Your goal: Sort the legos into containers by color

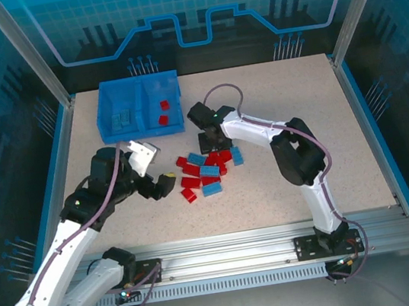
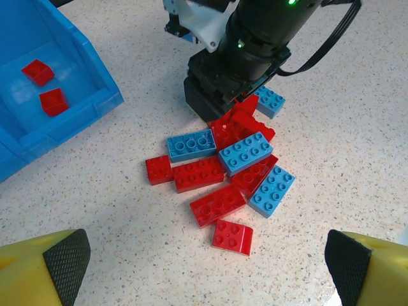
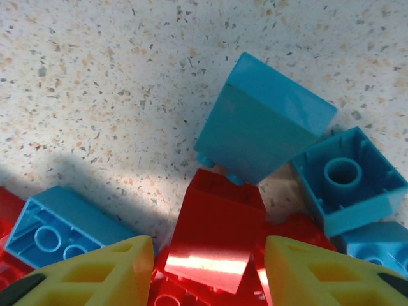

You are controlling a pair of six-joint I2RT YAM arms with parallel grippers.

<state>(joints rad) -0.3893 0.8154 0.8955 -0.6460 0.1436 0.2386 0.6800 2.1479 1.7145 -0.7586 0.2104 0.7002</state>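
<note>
Speckled desk (image 1: 298,108): legos (image 1: 203,172) heaped centre. Right pincer (image 3: 207,255) narrow, astride red brick (image 3: 217,223) for pickup, grip unconfirmed; left pincer (image 2: 207,262) wide, empty, set back, presumably giving room.

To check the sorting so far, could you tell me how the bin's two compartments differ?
The left compartment holds light blue legos, the right compartment red legos. The left compartment's cluster together, count unclear; the right compartment's two lie apart. Both belong to one blue bin.
</note>
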